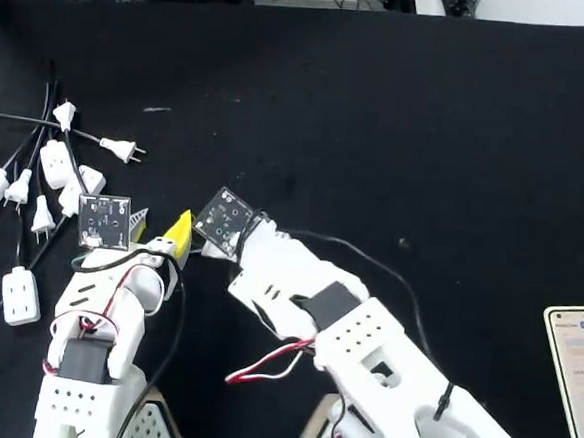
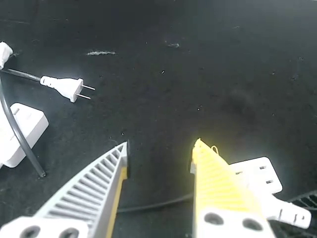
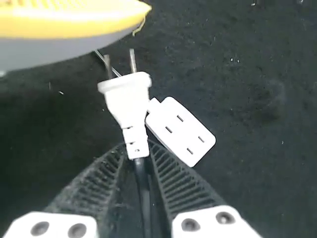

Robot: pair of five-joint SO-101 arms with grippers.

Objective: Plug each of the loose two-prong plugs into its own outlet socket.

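My right gripper [image 3: 136,148] is shut on the cable end of a white two-prong plug [image 3: 125,101]. Its prongs point toward the yellow finger [image 3: 69,17] of my left gripper. A white outlet socket [image 3: 181,130] lies on the black cloth right beside that plug; it also shows as the socket [image 2: 253,173] behind the yellow finger in the left wrist view. My left gripper [image 2: 161,148] is open with nothing between its fingers, and it sits at the lower left of the table [image 1: 159,228]. Another loose plug [image 2: 64,87] lies farther off, and several plugs and sockets [image 1: 55,162] cluster at the table's left.
Black cables [image 1: 37,141] run through the cluster at the left. A white socket [image 1: 21,295] lies beside the left arm's base. A phone-like device [image 1: 576,379] sits at the right edge. The far right part of the black cloth [image 1: 399,116] is bare.
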